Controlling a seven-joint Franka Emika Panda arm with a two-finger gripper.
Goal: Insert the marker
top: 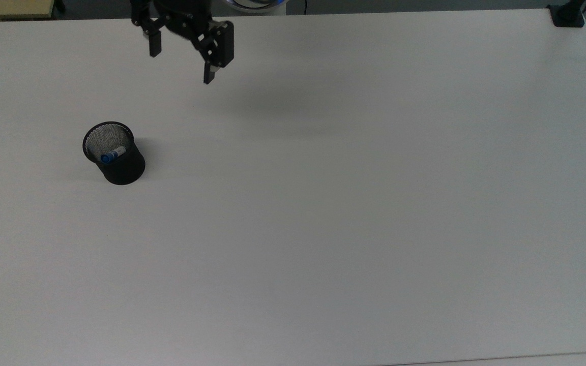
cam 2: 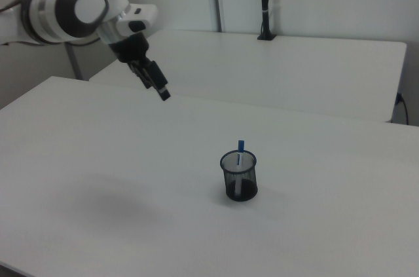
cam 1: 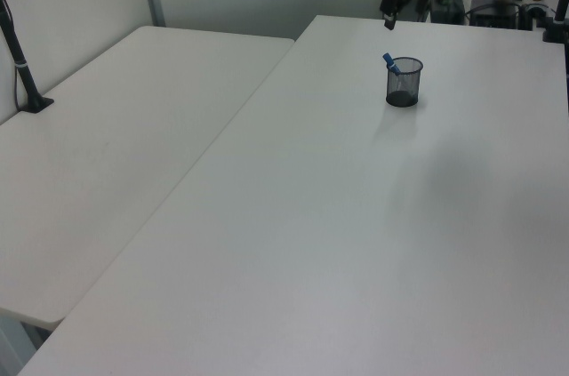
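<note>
Black mesh hides most of what we want to see: the marker (top: 112, 154) stands inside the mesh cup (top: 115, 154), and in the top view we make out just its blue end and a short stretch of white barrel leaning against the cup's inner wall. In the right view the marker (cam 2: 240, 150) shows its blue tip above the rim of the cup (cam 2: 239, 177), with a pale streak of barrel seen through the mesh. In the left view the blue tip (cam 1: 389, 61) sticks out over the rim on the left view's left side of the cup (cam 1: 403, 82).

We see the gripper (top: 181, 63) cut off by the upper edge of the top view, so the arm above it is out of frame there. Its two black fingers (top: 211, 65) stand spread apart with nothing between them. In the right view the gripper (cam 2: 162, 92) hangs below the white arm (cam 2: 78, 8), seen side-on and angled down.

We place the marker well apart from the gripper: in the top view the cup sits lower and to the top view's left on the white table (top: 354, 203), while the gripper hangs near the far edge.
</note>
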